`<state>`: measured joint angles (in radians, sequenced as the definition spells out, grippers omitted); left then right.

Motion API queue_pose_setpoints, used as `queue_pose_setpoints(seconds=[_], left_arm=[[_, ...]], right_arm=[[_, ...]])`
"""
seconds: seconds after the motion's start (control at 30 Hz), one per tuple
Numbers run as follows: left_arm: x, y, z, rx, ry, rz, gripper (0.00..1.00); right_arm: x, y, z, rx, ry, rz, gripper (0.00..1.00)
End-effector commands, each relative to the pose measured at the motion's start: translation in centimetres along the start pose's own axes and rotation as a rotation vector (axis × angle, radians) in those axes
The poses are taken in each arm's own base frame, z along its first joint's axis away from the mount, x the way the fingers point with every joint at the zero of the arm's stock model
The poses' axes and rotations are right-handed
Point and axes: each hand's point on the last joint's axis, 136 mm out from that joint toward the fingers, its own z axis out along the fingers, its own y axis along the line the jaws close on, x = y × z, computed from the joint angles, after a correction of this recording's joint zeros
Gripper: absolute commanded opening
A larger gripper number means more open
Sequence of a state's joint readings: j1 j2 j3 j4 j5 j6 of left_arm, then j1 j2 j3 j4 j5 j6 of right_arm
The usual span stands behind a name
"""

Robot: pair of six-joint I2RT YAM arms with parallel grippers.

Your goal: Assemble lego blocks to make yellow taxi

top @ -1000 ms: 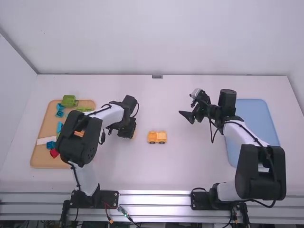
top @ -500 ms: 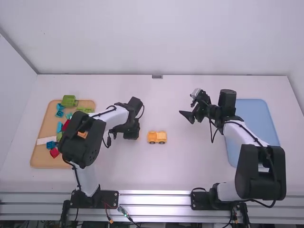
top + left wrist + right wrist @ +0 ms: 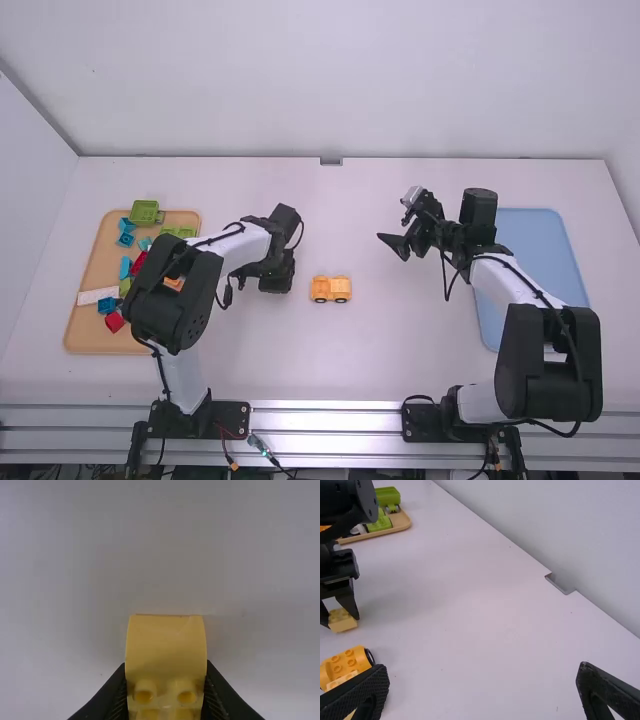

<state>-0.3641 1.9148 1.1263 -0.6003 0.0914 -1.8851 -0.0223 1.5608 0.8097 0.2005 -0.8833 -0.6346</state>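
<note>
Taxi: high view, orange-yellow, on dark wheels.
Wooden tray: left of taxi; green, blue, red pieces.
Blue tray: right of taxi.
Left gripper: left of taxi; left wrist view, pinching yellow block.
Right gripper: right wrist view, jaws spread; taxi's studs visible.

Left arm: extended forward and inward from base; wrist bent downward; left claw low, fingers clamped with narrow gap between. Right arm: folded at elbow; forearm angled inward; right claw raised, fingers spread wide.
</note>
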Motion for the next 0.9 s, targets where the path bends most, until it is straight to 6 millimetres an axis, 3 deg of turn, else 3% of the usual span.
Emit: queue_pose_setpoints(seconds=[0.0,0.1,0.13,0.2,0.23,0.47,0.6,0.77,0.87], left_arm=[[-0.6,1.1,0.8,-0.039,-0.015,0.028,0.36],[-0.6,1.1,0.8,-0.041,-0.016,0.028,0.41],[-0.7,1.1,0.8,-0.042,-0.016,0.026,0.52],[-0.5,1.2,0.8,-0.045,-0.011,0.027,0.88],[-0.5,1.2,0.8,-0.046,-0.009,0.027,0.99],[-0.4,1.3,0.8,-0.047,-0.004,0.028,0.99],[-0.1,0.5,0.0,-0.016,0.023,0.120,0.99],[0.8,-1.2,-3.3,0.023,0.030,0.308,0.99],[1.7,-3.4,-6.7,0.068,0.024,0.585,0.99]], right_arm=[[-0.3,0.6,-0.3,-0.005,-0.008,-0.008,0.99],[-0.2,0.6,-0.2,-0.006,-0.007,-0.006,0.99],[-0.2,0.6,-0.2,-0.006,-0.008,-0.006,0.99],[-0.2,0.6,-0.3,-0.005,-0.008,-0.008,0.99],[-0.2,0.6,-0.2,-0.006,-0.008,-0.010,0.99],[-0.2,0.6,-0.2,-0.006,-0.007,-0.009,0.99],[-0.2,0.6,-0.2,-0.006,-0.008,-0.009,0.99],[-0.2,0.6,-0.2,-0.006,-0.008,-0.009,0.99],[-0.3,0.6,-0.3,-0.005,-0.008,-0.010,0.99]])
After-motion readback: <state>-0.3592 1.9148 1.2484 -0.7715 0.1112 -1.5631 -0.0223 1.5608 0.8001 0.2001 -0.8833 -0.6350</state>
